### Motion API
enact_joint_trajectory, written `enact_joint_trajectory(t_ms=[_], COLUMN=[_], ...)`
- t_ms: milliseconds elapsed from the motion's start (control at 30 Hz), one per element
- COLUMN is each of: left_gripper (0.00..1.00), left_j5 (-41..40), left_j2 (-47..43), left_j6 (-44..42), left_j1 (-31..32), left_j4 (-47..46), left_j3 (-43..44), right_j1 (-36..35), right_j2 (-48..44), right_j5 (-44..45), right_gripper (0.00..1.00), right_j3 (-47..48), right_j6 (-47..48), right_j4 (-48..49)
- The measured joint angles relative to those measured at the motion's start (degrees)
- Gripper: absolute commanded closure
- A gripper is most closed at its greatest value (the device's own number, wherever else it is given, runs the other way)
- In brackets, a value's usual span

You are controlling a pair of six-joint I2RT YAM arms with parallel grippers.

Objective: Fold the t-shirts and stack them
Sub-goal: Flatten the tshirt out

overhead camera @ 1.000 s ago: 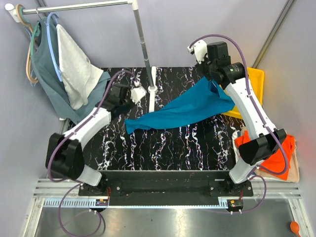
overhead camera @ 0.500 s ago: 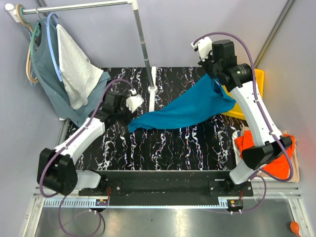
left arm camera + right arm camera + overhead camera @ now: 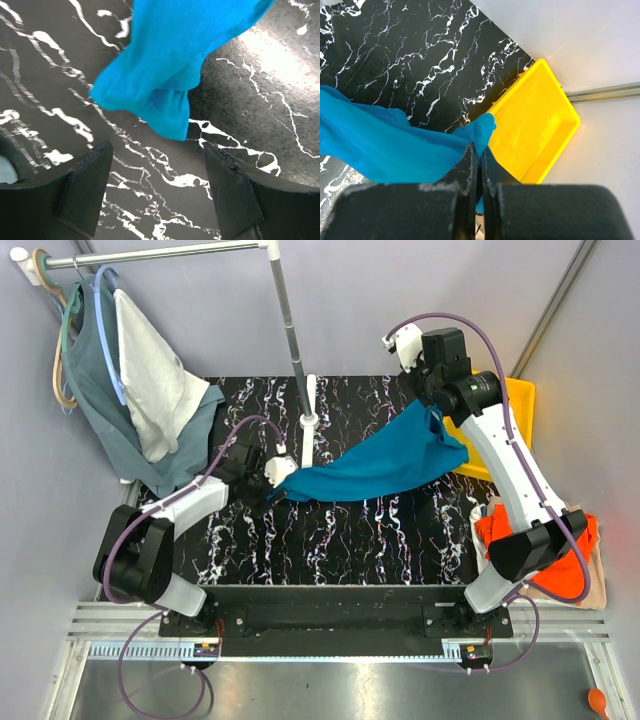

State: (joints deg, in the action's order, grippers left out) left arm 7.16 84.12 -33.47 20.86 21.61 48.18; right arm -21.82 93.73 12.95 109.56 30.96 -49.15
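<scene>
Left gripper [image 3: 159, 162] approaches the teal shirt [image 3: 375, 465], gaping just before it; right gripper [image 3: 480, 152] pinches it

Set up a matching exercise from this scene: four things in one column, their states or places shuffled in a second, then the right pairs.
1. left gripper
2. right gripper
3. orange t-shirt
4. yellow tray

A. heaped at the near right
B. pinching one end of the teal-blue t-shirt
C. open, facing that shirt's loose end
D. beside the table, far right

Pairs: 1-C, 2-B, 3-A, 4-D
</scene>
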Motion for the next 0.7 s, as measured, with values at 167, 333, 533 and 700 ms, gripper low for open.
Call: enact_joint_trajectory(t_ms=[167, 333, 533, 700], left_gripper=[0.3, 0.4, 0.62, 1.0], left_j5=[0.15, 0.39, 1.31, 1.99], left_j2=[2.86, 4.7, 8.44, 10.16], left_j6=[0.07, 0.09, 0.24, 0.09], left_j1=[0.11, 0.13, 0.15, 0.15], left_j4=[-0.35, -0.74, -0.68, -1.05], left_j3=[0.22, 1.09, 2.56, 3.72], right_j1=[0.0, 0.0, 0.0, 0.0], right_j2=[0.0, 0.0, -0.13, -0.59], right_j5=[0.07, 0.07, 0.09, 0.11], right_gripper=[1.0, 1.0, 1.0, 1.0], right_j3=[-1.55, -2.95, -4.17, -5.18], right_j6=[0.04, 0.04, 0.04, 0.07], right_j4=[0.02, 0.44, 1.36, 1.38])
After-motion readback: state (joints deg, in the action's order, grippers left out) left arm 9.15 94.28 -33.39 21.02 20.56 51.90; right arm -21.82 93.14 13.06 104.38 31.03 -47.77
